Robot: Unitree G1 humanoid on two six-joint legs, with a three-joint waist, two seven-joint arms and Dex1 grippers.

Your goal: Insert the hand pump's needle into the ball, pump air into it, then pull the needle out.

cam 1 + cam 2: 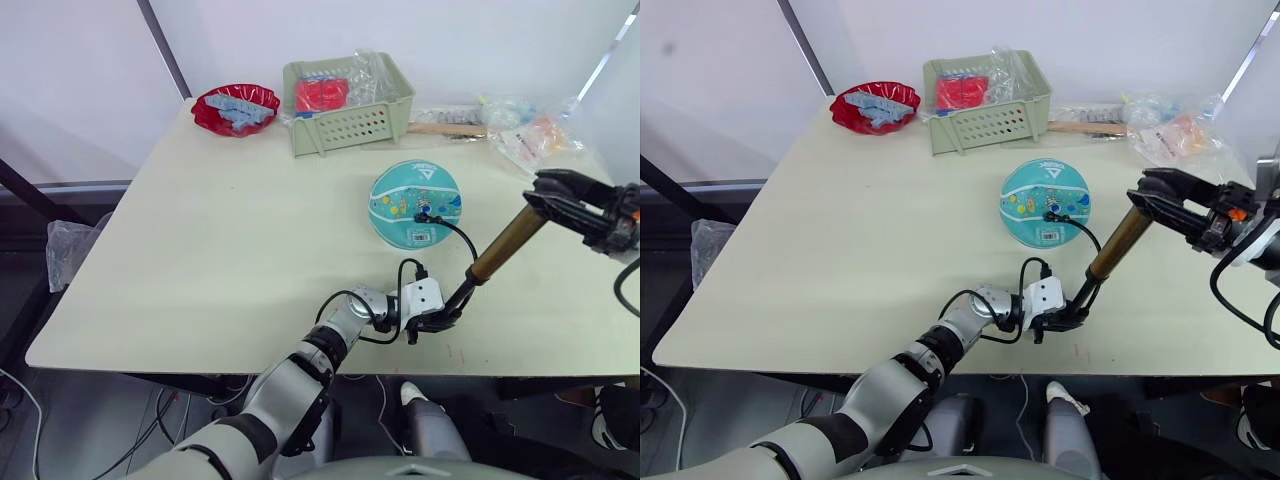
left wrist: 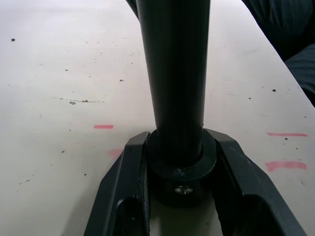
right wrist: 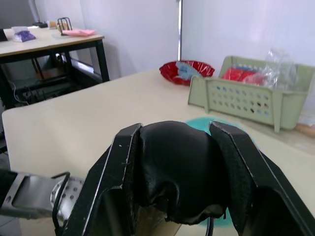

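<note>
The teal ball [image 1: 415,203] rests on the cream table [image 1: 230,260], right of centre. The pump's thin black hose [image 1: 458,234] curves into the ball's top, where the needle itself is hidden. The bronze-gold hand pump [image 1: 506,242] leans up to the right from the table's front edge. My left gripper [image 1: 438,319] is shut on its black base cap [image 2: 181,167]. My right gripper [image 1: 556,195] is shut on the black T-handle [image 3: 176,169] at the pump's top.
A green basket [image 1: 348,105] with red packets and plastic bags stands at the back centre. A red bowl [image 1: 236,108] with blue pieces sits to its left. Clear bags and small items [image 1: 520,128] lie at the back right. The table's front edge [image 1: 300,365] runs just below my left gripper.
</note>
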